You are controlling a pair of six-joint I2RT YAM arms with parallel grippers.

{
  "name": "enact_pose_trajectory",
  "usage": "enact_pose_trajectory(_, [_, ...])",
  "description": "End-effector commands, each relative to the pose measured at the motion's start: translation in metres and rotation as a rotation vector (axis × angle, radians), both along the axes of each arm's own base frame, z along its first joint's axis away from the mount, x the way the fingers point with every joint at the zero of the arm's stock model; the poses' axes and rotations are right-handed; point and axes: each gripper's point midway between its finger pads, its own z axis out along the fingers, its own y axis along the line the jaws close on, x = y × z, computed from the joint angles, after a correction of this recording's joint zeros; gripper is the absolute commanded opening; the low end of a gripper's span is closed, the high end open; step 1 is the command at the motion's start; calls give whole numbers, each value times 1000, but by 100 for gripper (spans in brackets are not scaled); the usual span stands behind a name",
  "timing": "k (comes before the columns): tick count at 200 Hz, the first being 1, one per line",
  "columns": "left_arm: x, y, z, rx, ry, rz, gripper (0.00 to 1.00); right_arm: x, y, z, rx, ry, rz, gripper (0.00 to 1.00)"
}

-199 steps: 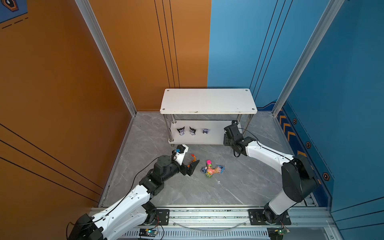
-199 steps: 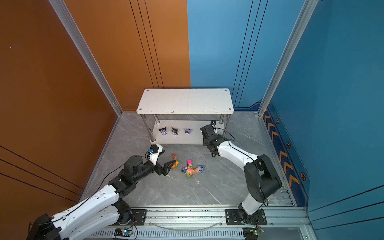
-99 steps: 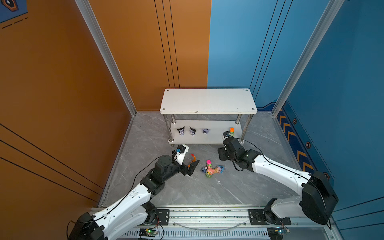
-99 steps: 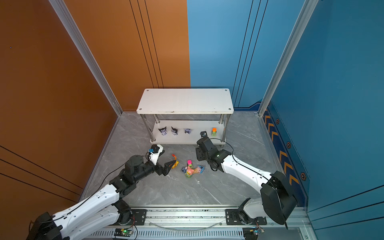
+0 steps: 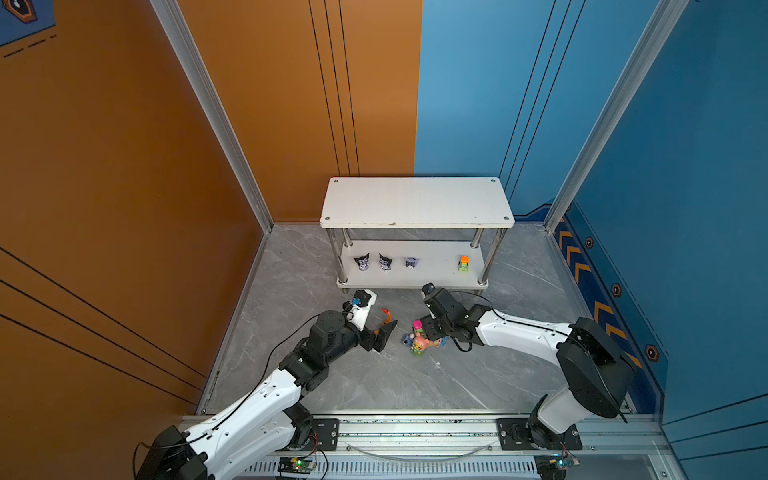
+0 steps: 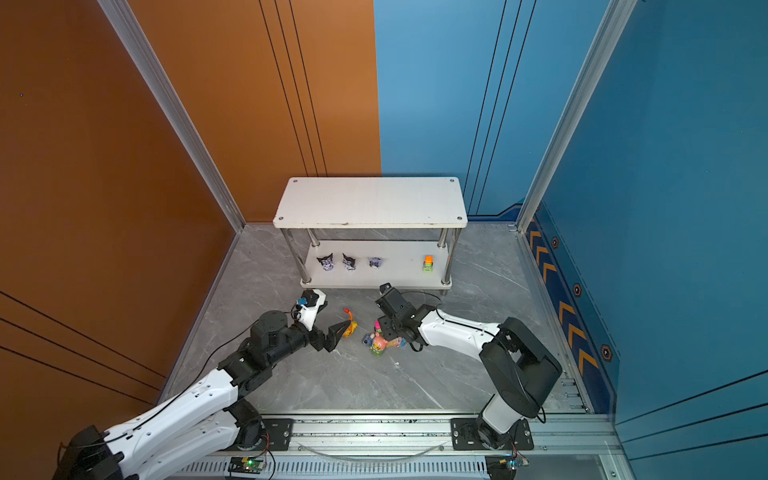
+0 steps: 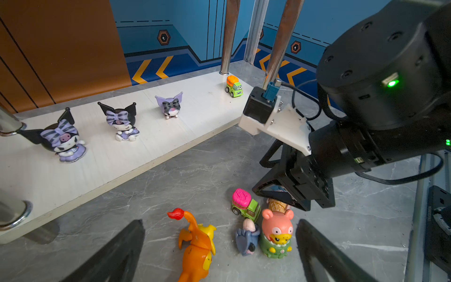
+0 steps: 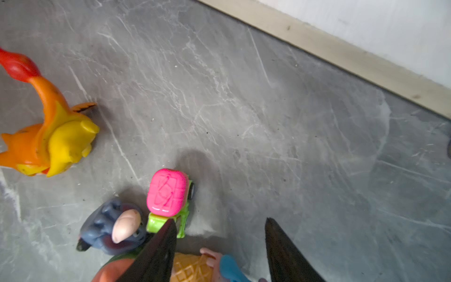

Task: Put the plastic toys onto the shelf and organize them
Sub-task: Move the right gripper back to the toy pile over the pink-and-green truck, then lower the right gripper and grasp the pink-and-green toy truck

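Grey marble bench [image 5: 374, 382] carried the shelf [image 5: 415, 201] at the far side, three eared heads [image 5: 385, 262] and an orange-topped block [image 5: 463, 263] on its lower board. Left claw [image 7: 219, 221] gaped wide beside the orange creature [image 7: 196, 244]; right claw [image 8: 219, 221] stood partly open astride the cone toy [image 8: 192, 268], beside the pink-topped block [image 8: 167, 193].

A robot test cell in a lab: orange wall panels [image 5: 124, 166] on the left, blue panels [image 5: 685, 166] on the right, aluminium corner posts [image 5: 212, 112], and robot arms [image 5: 519, 332] bolted to a metal rail [image 5: 415, 428] along the near edge.
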Motion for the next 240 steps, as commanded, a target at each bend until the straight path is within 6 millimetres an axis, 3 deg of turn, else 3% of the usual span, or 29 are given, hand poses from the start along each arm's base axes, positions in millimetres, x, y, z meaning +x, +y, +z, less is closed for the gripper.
enact_pose_trajectory(1, [1,0,-4,6,16,12,98,-2,12,3,25,-10,46,60])
enact_pose_trajectory(118, [2,1,-4,9,8,14,98,-14,26,-16,-8,34,72,59])
enact_pose_trajectory(208, [1,5,-3,5,-2,23,98,-8,41,-20,-1,44,28,52])
enact_pose_trajectory(240, [1,5,-3,5,-3,22,98,-7,38,-26,-28,57,5,44])
